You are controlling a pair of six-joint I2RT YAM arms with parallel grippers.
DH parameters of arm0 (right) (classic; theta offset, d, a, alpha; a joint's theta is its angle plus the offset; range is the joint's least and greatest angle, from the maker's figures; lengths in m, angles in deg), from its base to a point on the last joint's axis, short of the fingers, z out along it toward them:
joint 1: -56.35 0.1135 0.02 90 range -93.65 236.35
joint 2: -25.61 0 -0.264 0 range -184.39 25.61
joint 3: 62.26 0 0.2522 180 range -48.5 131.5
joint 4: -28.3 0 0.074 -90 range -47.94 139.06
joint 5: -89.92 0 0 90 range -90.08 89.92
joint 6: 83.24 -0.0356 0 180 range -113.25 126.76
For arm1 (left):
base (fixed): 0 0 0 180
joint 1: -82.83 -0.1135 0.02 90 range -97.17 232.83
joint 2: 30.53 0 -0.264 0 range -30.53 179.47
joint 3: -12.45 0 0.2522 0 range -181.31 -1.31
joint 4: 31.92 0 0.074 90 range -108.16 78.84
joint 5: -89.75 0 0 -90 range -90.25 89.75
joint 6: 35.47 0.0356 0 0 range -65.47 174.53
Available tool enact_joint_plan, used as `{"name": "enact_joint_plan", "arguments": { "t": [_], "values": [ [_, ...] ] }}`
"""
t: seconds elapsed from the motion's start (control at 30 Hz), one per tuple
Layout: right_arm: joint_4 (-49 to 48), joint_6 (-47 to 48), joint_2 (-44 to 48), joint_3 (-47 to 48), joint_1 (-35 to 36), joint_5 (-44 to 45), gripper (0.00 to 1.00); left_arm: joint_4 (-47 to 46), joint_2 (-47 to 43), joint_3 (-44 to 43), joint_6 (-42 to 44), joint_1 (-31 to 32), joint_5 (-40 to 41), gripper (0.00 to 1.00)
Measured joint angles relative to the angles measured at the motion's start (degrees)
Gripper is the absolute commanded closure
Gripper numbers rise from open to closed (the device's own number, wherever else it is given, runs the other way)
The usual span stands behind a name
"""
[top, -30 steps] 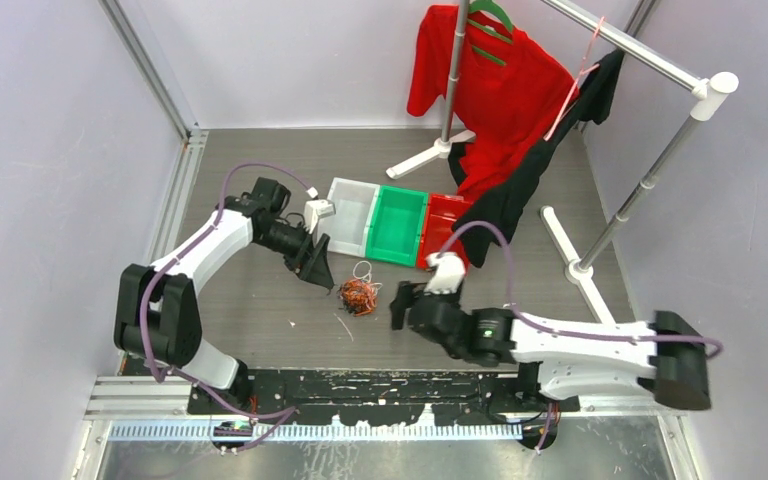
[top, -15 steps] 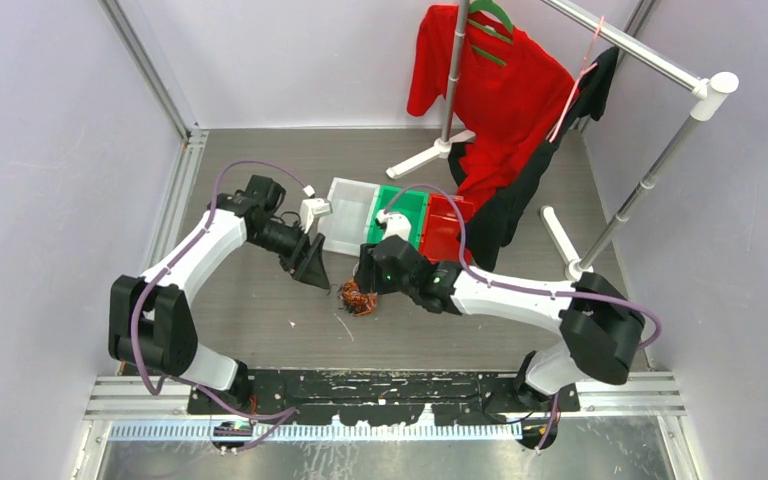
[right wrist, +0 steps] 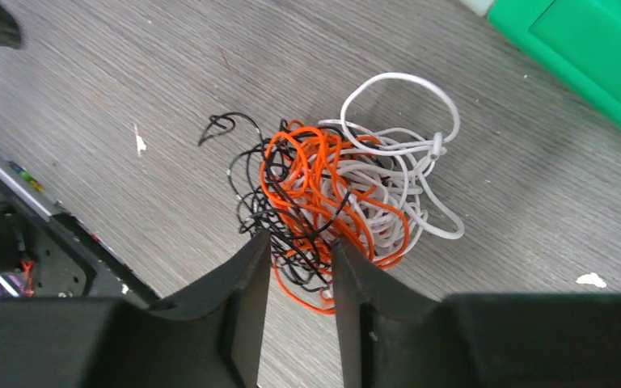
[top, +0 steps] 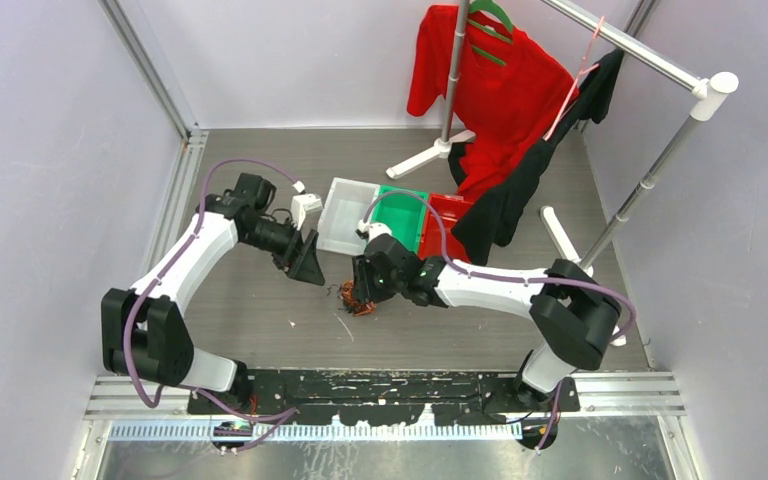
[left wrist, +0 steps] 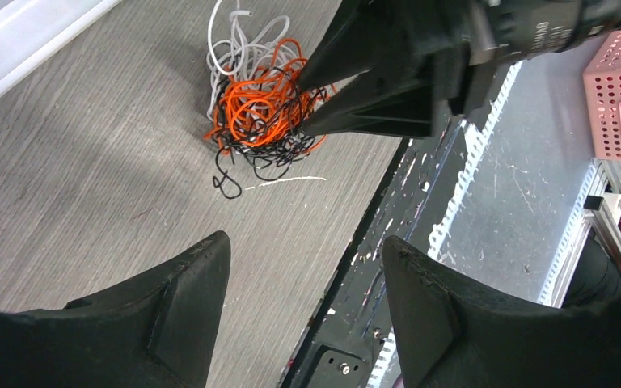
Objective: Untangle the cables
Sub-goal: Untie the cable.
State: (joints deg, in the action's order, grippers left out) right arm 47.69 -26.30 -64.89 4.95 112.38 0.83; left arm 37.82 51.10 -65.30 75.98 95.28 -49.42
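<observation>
The cables (top: 358, 297) lie bunched on the counter (top: 260, 310); a white bin (top: 345, 215), green bin (top: 405, 225) and red bin (top: 442, 215) sit at 12 o'clock; the right hand (right wrist: 299, 242) straddles some wires, though I cannot tell if it squeezes; the left hand (left wrist: 306, 242), at 10 o'clock, is spread.

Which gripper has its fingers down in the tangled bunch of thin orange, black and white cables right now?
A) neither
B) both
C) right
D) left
C: the right gripper has its fingers straddling strands of the cables, while the left gripper hovers open, apart from the bunch.
</observation>
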Motion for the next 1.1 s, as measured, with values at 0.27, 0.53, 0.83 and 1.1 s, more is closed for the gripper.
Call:
{"name": "enact_joint_plan", "arguments": {
  "t": [0.27, 0.53, 0.83, 1.1],
  "values": [
    [-0.04, 1.31, -1.09, 0.02, 0.0, -1.14, 0.99, 0.79, -1.97, 0.02, 0.13, 0.0, 0.04, 0.34],
    [-1.07, 1.55, 4.52, 0.02, 0.0, -5.9, 0.99, 1.55, -2.03, 0.15, 0.7, 0.48, -2.58, 0.41],
    [-2.23, 1.51, 5.2, 0.5, -0.39, -11.58, 0.99, 5.03, -0.24, -0.11, 4.7, 2.14, -7.52, 0.46],
    [-2.64, 1.49, 5.18, 3.06, -1.09, -16.96, 0.99, 5.51, 1.33, -0.33, 7.06, 4.55, -8.5, 0.55]
  ]
}}
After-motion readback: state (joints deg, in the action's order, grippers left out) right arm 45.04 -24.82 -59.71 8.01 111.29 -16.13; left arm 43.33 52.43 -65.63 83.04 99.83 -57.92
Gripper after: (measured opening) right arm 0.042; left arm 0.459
